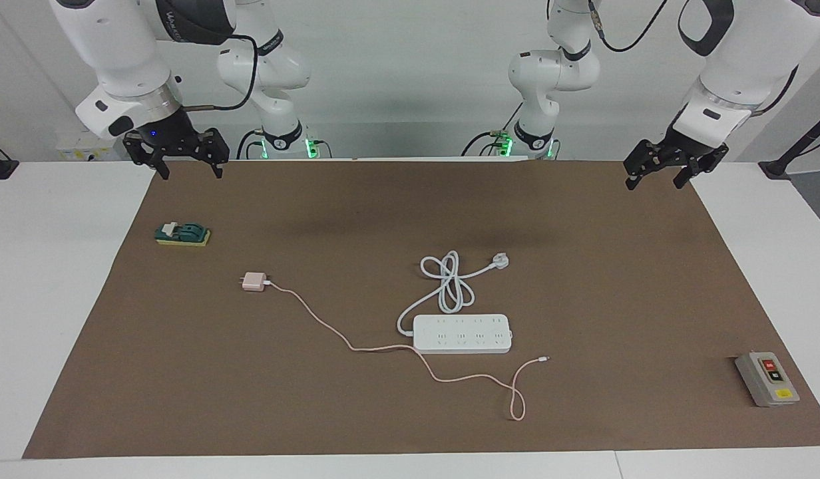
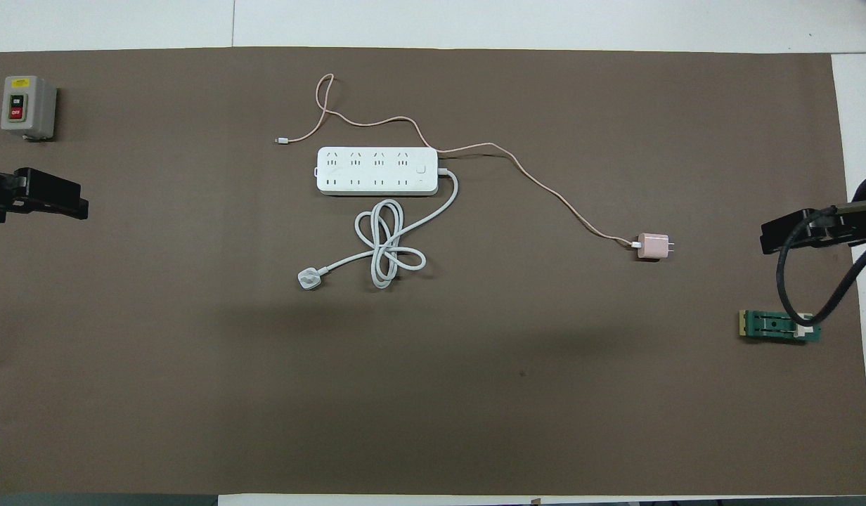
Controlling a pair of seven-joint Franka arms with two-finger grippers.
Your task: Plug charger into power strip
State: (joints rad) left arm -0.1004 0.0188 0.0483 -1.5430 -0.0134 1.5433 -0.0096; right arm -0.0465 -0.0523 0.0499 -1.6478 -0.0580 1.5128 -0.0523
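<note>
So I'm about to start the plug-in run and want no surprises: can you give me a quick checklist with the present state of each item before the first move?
1. Charger free on the mat, nothing on it: ok.
2. Charger's prongs visible, pointing away from the power strip: needs turning, not ok.
3. Strip lying flat, sockets up, all empty: ok.
4. Pink cable runs along the strip's edge, not over the sockets: ok.
5. Right gripper open, holding nothing, raised over the mat's edge at the charger's end: ok.
6. Left gripper open, empty, waiting over the other end: ok.
</note>
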